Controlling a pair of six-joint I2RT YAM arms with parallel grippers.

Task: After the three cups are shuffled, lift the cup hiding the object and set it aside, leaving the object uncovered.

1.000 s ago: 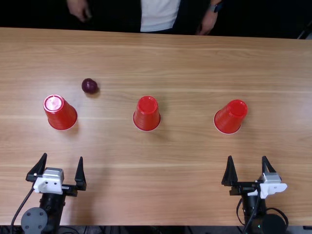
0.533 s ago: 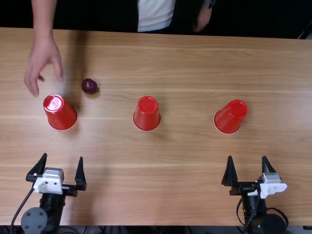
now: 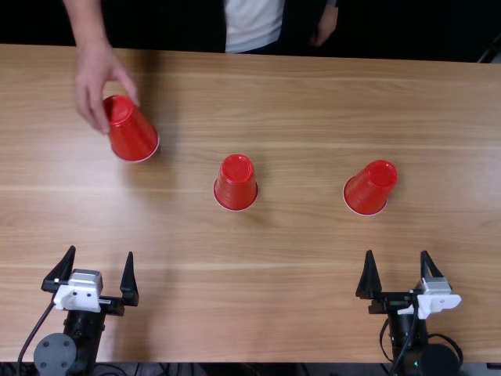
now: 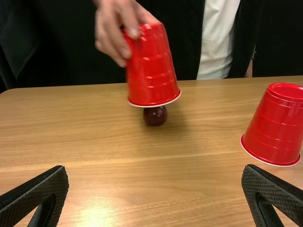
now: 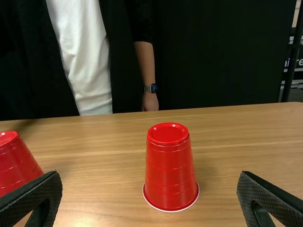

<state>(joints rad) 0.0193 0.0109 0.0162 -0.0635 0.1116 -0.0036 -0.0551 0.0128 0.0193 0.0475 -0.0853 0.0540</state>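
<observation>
Light wooden table (image 3: 313,102), where a person's hand (image 3: 98,82), clasped around the leftmost red cup (image 3: 131,135), has carried it back from its earlier spot to just over the dark ball (image 4: 155,115), so hiding has only begun, while the left gripper (image 3: 92,270) and right gripper (image 3: 395,274) wait wide open.

The held cup (image 4: 150,66) in the person's hand (image 4: 116,28) is glossy red with a thin white rim; the ball (image 4: 155,115) just beneath it is dark maroon. The nearer cup (image 3: 236,182) and the farther cup (image 3: 369,187) beside the hand are the same red. The table (image 3: 313,94) is light brown, streaked with grain. The left gripper (image 3: 99,253) and right gripper (image 3: 396,253) are black with white mounts (image 3: 78,286), their fingers (image 4: 38,191) finely cross-hatched.
</observation>
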